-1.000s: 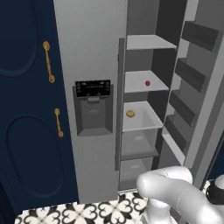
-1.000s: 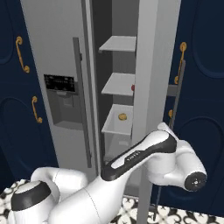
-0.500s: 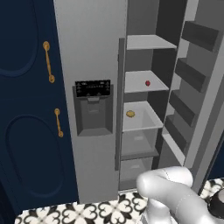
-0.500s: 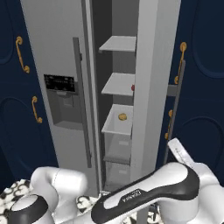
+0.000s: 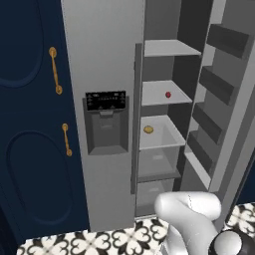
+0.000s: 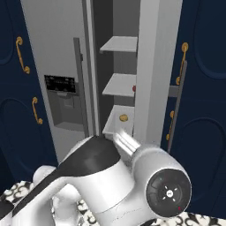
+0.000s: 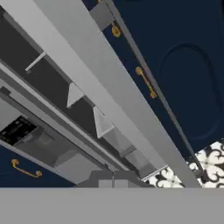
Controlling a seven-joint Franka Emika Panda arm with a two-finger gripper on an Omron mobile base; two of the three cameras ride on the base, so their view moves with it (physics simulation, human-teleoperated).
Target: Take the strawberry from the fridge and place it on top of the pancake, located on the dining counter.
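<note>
The open door's edge is partly hiding the strawberry (image 6: 133, 88) in the right base view; the fridge (image 5: 107, 64) is running past the frame's top, and the golden item (image 5: 148, 129) is showing too small to identify.

I count one fridge (image 5: 107, 60) in front of me, with two doors: one shut, bearing one dark dispenser panel (image 5: 105, 122), and one swung open (image 5: 226, 99). Inside I see three grey shelves (image 5: 164, 48) and two drawers (image 5: 157, 162) below them. On the shelves lie one strawberry (image 5: 168, 94) and one small golden-brown food item (image 5: 148, 129). Four door racks (image 5: 225, 40) line the open door. On the navy cabinets (image 5: 30, 124) to my left I count two gold handles (image 5: 55, 69), and two more to my right.
</note>
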